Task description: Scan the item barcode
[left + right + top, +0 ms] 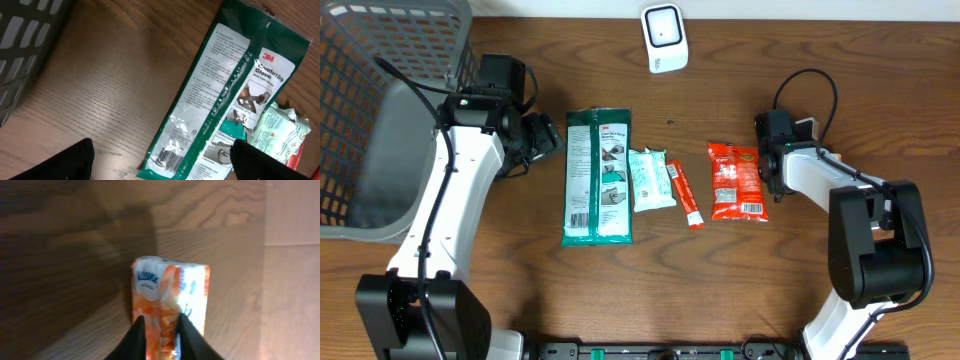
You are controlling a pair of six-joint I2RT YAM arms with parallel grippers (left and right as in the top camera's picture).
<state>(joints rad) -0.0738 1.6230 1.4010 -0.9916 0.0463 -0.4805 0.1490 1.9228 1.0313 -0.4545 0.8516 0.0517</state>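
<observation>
An orange-and-white Kleenex tissue pack [167, 295] lies on the table, mostly hidden from above by my right gripper. My right gripper [160, 330] is just over it, its narrow jaws slightly open and holding nothing. A long green 3M gloves packet [598, 178] lies flat with its barcode [170, 159] face up. My left gripper [160, 170] hangs open over the bare table, its fingers wide apart and holding nothing; from above it sits just left of the packet [545, 135]. The white scanner [663, 38] stands at the back centre.
A grey mesh basket [380, 100] fills the far left corner. A white-and-green pack [650, 180] and a thin red stick sachet [685, 195] lie between the gloves packet and the tissue pack.
</observation>
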